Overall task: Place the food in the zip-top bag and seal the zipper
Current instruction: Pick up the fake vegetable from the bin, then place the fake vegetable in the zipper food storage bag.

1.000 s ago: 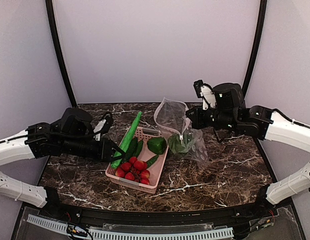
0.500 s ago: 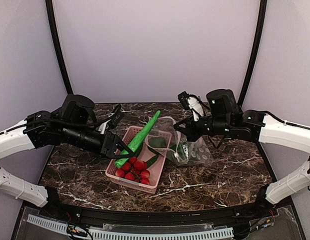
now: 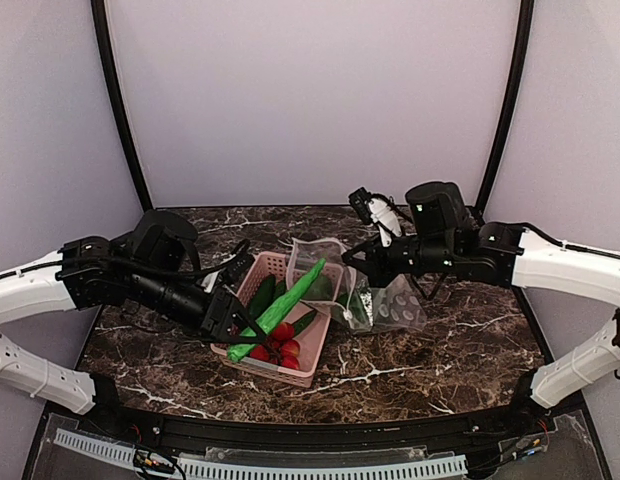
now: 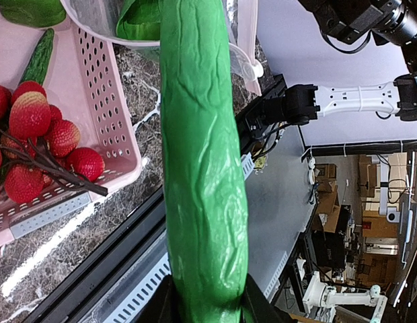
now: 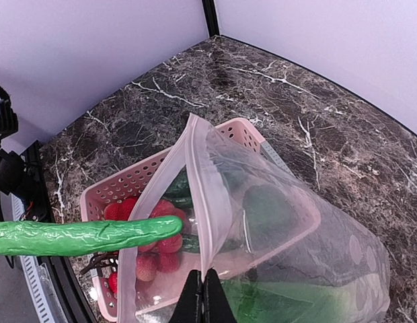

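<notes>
Over the pink slatted plastic basket point(image 5: 94, 195), my left gripper point(image 4: 207, 306) clamps a long green toy cucumber point(image 4: 202, 168). My right gripper point(image 5: 203, 296) is closed, pinching the clear floppy plastic bag point(image 5: 296, 229) by its gaping pale zipper edge point(image 5: 210, 202).

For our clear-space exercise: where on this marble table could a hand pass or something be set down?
Bare marble table lies in front of the zip-top bag out to the near edge, and at the near left corner beside the pink basket. The middle is crowded: basket, bag and the held cucumber meet there.
</notes>
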`<state>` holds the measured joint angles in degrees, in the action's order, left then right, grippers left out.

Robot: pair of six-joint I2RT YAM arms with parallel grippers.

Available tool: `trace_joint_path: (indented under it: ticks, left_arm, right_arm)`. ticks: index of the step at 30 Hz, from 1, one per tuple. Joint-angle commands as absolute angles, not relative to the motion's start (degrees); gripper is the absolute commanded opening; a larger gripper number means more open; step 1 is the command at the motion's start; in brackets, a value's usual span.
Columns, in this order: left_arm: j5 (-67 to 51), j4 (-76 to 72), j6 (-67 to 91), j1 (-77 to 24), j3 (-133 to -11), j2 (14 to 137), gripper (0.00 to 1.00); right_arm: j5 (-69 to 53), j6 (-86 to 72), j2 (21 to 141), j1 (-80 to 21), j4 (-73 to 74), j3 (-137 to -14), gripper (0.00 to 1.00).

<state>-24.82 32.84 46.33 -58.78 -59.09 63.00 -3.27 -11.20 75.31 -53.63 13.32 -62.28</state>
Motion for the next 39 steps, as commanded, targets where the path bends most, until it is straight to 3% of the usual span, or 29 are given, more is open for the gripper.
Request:
trace_joint_path:
  ticks: [1, 18, 26, 32, 35, 39]
  left_arm:
    - [-27.1, 31.2, 47.7, -59.1, -56.7, 61.7, 0.20]
    - [-32.5, 31.6, 41.9, -54.2, -61.1, 72.1, 0.19]
    - [-34.8, 37.5, 33.0, -50.6, -68.8, 80.3, 0.23]
    - [-30.3, 43.0, 27.6, -50.0, -75.0, 85.1, 0.36]
    - [-28.2, 43.5, 26.9, -50.0, -76.0, 85.0, 0.56]
    - [-27.3, 41.8, 27.7, -49.9, -74.7, 82.4, 0.70]
  right_arm:
    - [-4.6, -9.9, 76.3, -55.1, 11.0, -63.1, 0.00]
    - [-11.1, -6.4, 81.8, -63.4, 12.6, -66.3, 0.00]
    - [-11.2, -7.5, 83.5, -65.1, 12.7, -66.8, 0.00]
    - [-7.3, -10.5, 82.2, -65.1, 13.0, -66.3, 0.00]
    - [-5.5, -12.0, 81.5, -65.1, 13.2, -65.8, 0.00]
    - [-2.9, -13.8, 80.6, -65.1, 13.4, -65.3, 0.00]
